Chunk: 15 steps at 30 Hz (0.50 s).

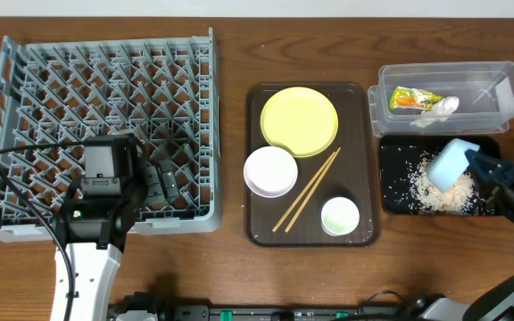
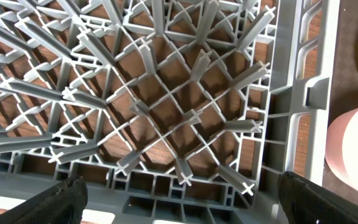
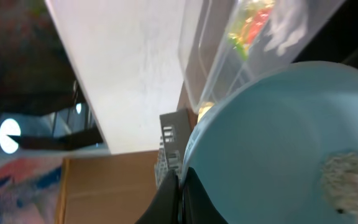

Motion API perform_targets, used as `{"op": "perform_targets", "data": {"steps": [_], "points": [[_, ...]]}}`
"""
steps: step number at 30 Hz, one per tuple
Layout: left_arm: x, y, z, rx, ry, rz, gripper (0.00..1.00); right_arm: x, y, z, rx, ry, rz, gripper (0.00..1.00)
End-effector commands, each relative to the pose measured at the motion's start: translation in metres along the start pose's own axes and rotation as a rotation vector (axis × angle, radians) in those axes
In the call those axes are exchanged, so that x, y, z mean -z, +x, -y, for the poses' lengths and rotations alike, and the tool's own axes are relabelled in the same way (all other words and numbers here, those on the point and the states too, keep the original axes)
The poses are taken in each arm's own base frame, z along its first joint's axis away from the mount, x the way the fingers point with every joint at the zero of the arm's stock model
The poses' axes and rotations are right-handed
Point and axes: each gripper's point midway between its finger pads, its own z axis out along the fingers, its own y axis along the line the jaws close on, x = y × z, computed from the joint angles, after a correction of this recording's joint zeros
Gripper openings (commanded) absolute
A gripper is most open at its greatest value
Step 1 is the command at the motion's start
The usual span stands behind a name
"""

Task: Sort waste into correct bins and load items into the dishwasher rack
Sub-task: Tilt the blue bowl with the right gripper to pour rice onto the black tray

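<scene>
Right gripper (image 1: 473, 166) is clamping down tight on the rim of the light blue bowl (image 1: 447, 167), holding it tipped over the black tray (image 1: 393, 203) where rice scraps (image 1: 428, 192) are lying. My left gripper (image 1: 156, 183) is hanging wide open over the grey rack (image 1: 43, 80), gripping nothing.

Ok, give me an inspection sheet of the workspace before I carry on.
surface: wooden table, rack at left, brown tray in the middle.
job's things: plate, white bowl, chopsticks and cup on the brown tray; wrapper and tissue in the tub; rice on the black tray; no dish seen in the rack.
clutter: nothing seen.
grippers: left gripper open above the rack, holding nothing; right gripper shut on the rim of the blue bowl, which is tipped over the black tray.
cables: black cable looped beside the left arm, over the rack.
surroundings: blurred room with a bright light beyond the table.
</scene>
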Motion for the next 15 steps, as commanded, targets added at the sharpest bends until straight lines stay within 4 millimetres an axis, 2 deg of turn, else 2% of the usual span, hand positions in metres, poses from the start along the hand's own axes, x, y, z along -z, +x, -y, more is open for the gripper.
{"op": "perform_targets", "data": {"steps": [1,4,8,13,15], "points": [[0.005,-0.007,0.001,0.012,0.001,0.019,0.99,0.002,-0.004,0.007,-0.105,0.029,0.027,0.01],[0.005,-0.007,0.001,0.012,0.001,0.019,0.99,0.003,-0.006,0.015,-0.21,0.064,0.052,0.01],[0.005,-0.007,0.001,0.012,0.001,0.019,0.99,0.002,-0.005,0.01,-0.155,0.044,0.039,0.01],[0.005,-0.007,0.001,0.012,0.001,0.02,0.99,0.001,0.009,-0.031,0.239,-0.153,-0.08,0.01],[0.005,-0.007,0.001,0.012,0.001,0.02,0.99,0.002,0.014,-0.04,0.301,-0.2,-0.108,0.01]]}}
